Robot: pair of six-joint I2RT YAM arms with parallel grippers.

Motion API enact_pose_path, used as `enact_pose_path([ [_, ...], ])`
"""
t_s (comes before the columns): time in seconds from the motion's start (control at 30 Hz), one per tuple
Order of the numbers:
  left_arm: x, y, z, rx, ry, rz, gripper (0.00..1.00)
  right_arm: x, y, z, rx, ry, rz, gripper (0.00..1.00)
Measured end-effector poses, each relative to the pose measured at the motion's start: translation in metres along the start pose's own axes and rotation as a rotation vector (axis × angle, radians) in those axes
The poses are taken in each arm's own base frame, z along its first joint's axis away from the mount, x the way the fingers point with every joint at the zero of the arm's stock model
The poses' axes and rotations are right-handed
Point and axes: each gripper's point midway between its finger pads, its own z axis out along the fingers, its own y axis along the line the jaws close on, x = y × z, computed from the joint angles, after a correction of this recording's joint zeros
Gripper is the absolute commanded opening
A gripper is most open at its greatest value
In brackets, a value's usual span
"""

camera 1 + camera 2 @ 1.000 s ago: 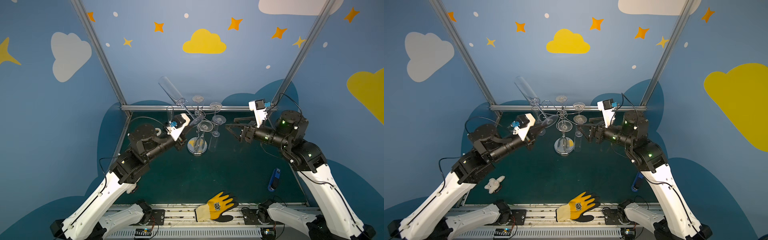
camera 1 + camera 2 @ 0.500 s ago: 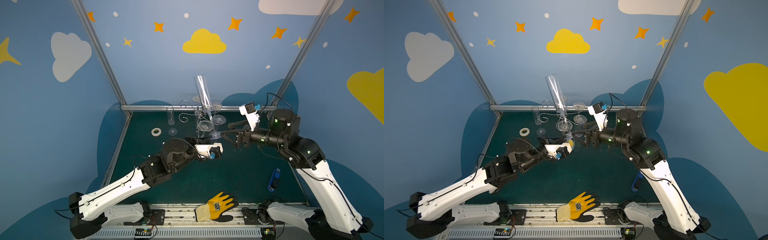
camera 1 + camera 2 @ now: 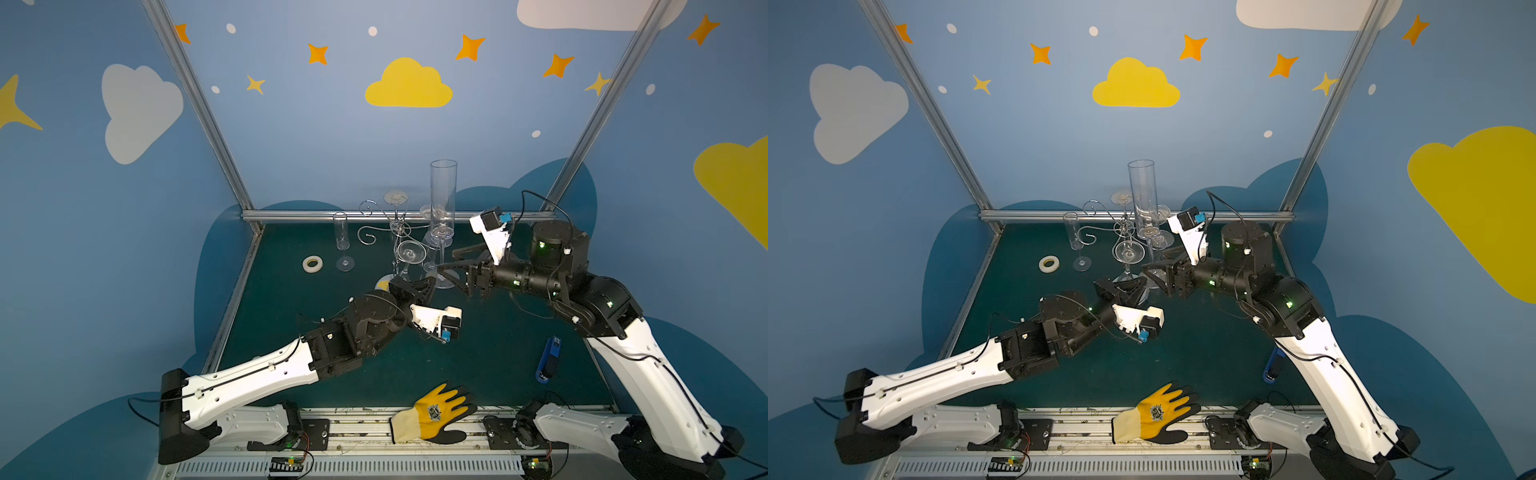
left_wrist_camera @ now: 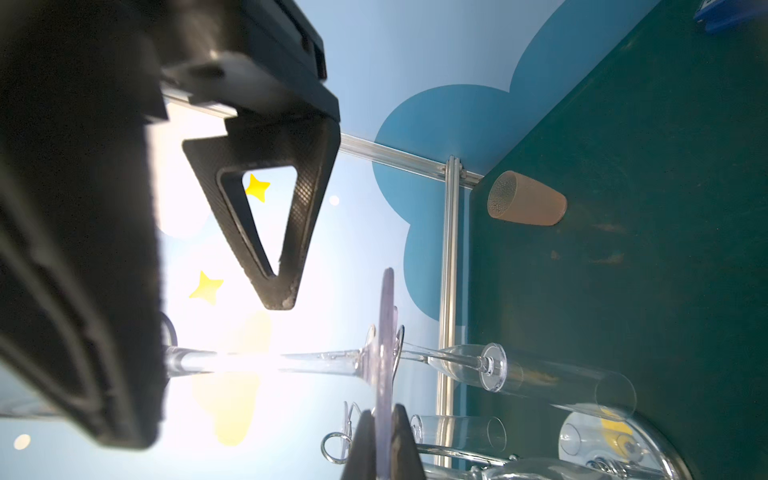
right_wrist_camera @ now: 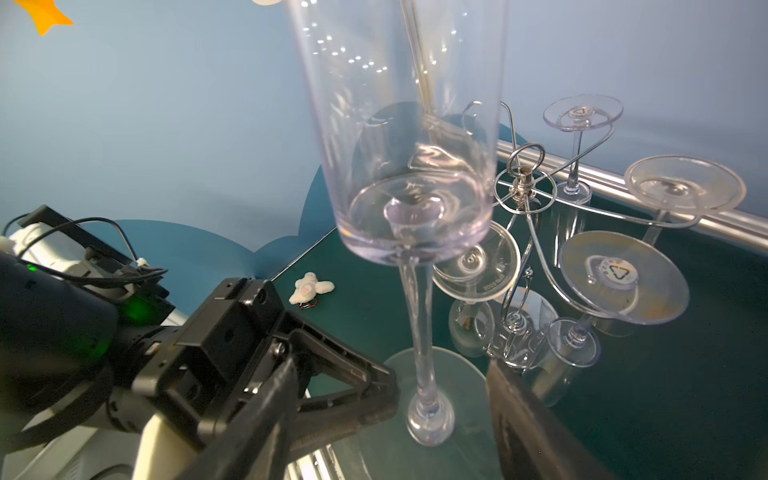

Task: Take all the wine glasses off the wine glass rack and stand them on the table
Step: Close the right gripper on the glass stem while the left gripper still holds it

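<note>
1. Top views.
   - Glass [image 3: 442, 199]: a tall clear flute, upright, close beside the rack [image 3: 397, 226] at its 3 o'clock. It hangs on none of the rack's arms. It shows the same way in both top views [image 3: 1142, 195].
   - Left jaws sit low at the foot, reaching in from 7 o'clock.
   - Right jaws are level with the stem, reaching in from 3 o'clock.
   - Cannot tell whether the foot touches the worktop [image 3: 478, 353].
2. Left wrist view.
   - Left jaws are pressed onto the rim of the foot [image 4: 384, 324], with the disc edge-on between them.
   - The stem [image 4: 316, 358] runs from the foot toward the right jaws.
3. Right wrist view.
   - Right jaws are spread, one finger on either side of the stem [image 5: 419, 324], neither touching it.
   - Left jaws pinch the foot's edge.
   - Hung glasses [image 5: 621, 276] hang foot-up on the rack just behind.
4. Handling, as judged.
   - Light, stiff and slick; clear plastic or thin glass.
   - Top-heavy, with a long bowl over a thin stem.
   - A rim pinch alone gives poor leverage, so the glass is likely to tip or twist.
5. Hold, as judged.
   - Take the stem in its lower half, above the swell at the foot.
   - Close gently; the stem looks the weakest part.
   - Avoid the bowl, which is too wide and slippery.
</note>
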Motion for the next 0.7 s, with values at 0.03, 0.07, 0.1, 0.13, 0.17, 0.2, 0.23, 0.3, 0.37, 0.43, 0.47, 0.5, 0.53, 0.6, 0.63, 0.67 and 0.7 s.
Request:
enact_pose_path([
  [0.03, 0.0, 0.001, 0.0, -0.005, -0.001, 0.004, 0.03, 0.001, -0.001, 0.001, 0.006, 0.001, -0.002, 0.64],
  [0.07, -0.001, 0.002, 0.0, -0.008, -0.002, 0.006, 0.03, 0.002, -0.002, 0.002, 0.009, 0.002, -0.002, 0.62],
  [0.1, -0.001, 0.003, 0.0, -0.012, -0.004, 0.008, 0.03, 0.002, -0.003, 0.003, 0.013, 0.002, -0.002, 0.6],
  [0.13, -0.001, 0.004, 0.0, -0.014, -0.004, 0.009, 0.03, 0.002, -0.004, 0.003, 0.017, 0.001, -0.004, 0.59],
  [0.17, -0.002, 0.004, 0.0, -0.016, -0.006, 0.011, 0.03, 0.003, -0.005, 0.004, 0.02, 0.0, -0.005, 0.56],
  [0.2, -0.002, 0.004, 0.0, -0.017, -0.007, 0.011, 0.03, 0.003, -0.006, 0.006, 0.023, -0.002, -0.006, 0.53],
  [0.23, -0.002, 0.004, 0.0, -0.018, -0.007, 0.011, 0.03, 0.004, -0.006, 0.007, 0.023, -0.005, -0.008, 0.51],
  [0.3, -0.003, 0.005, 0.0, -0.019, -0.01, 0.01, 0.03, 0.006, -0.008, 0.011, 0.021, -0.01, -0.012, 0.43],
  [0.37, -0.004, 0.004, -0.001, -0.019, -0.013, 0.01, 0.03, 0.008, -0.009, 0.014, 0.02, -0.013, -0.011, 0.36],
  [0.43, -0.004, 0.004, -0.001, -0.018, -0.013, 0.01, 0.03, 0.008, -0.01, 0.016, 0.02, -0.018, -0.01, 0.32],
  [0.47, -0.004, 0.004, -0.001, -0.018, -0.013, 0.01, 0.03, 0.007, -0.01, 0.016, 0.019, -0.022, -0.015, 0.29],
  [0.5, -0.005, 0.004, -0.001, -0.018, -0.014, 0.01, 0.03, 0.005, -0.01, 0.016, 0.017, -0.03, -0.017, 0.27],
  [0.53, -0.005, 0.004, -0.001, -0.018, -0.014, 0.01, 0.03, 0.003, -0.009, 0.016, 0.016, -0.036, -0.017, 0.25],
  [0.6, -0.005, 0.004, -0.001, -0.018, -0.014, 0.01, 0.03, 0.001, -0.009, 0.016, 0.013, -0.045, -0.02, 0.21],
  [0.63, -0.005, 0.004, -0.001, -0.018, -0.014, 0.01, 0.03, 0.001, -0.008, 0.016, 0.012, -0.048, -0.022, 0.2],
  [0.67, -0.005, 0.004, -0.001, -0.018, -0.014, 0.01, 0.03, 0.0, -0.008, 0.016, 0.012, -0.051, -0.023, 0.18],
  [0.7, -0.005, 0.004, -0.001, -0.018, -0.014, 0.01, 0.03, -0.001, -0.008, 0.016, 0.011, -0.054, -0.024, 0.15],
])
